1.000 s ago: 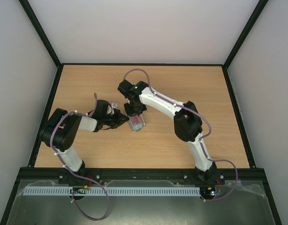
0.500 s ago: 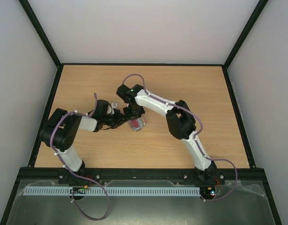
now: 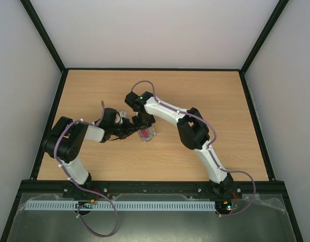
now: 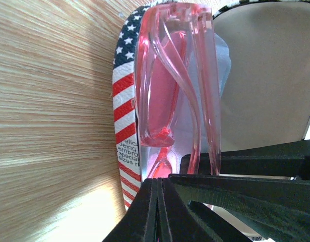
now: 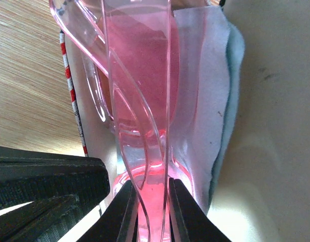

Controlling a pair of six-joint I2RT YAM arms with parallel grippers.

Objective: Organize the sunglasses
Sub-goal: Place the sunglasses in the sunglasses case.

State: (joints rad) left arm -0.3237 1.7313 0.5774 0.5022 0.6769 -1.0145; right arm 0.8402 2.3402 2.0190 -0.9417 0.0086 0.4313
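Presently the right hand (image 5: 147, 204) pinches the sunglasses (image 5: 139, 75) at one end, inside the open flag case (image 4: 125, 101) against the cloth (image 5: 215, 101). The left hand (image 4: 157, 201) is pressed together at the case rim. Risk: a skewed release leaves a temple proud, blocking closure. Frame: thin, translucent pink-red, temples folded.

Two white-and-black jointed arms with lilac cables
The left arm (image 3: 91, 133) and right arm (image 3: 167, 111) have white shells, chunky black joints and black bases; a thin lilac cable (image 3: 144, 80) loops along each, tied on at points. A green light (image 3: 142, 97) glows near the right wrist. The hand fingers (image 4: 149, 217) are matte black
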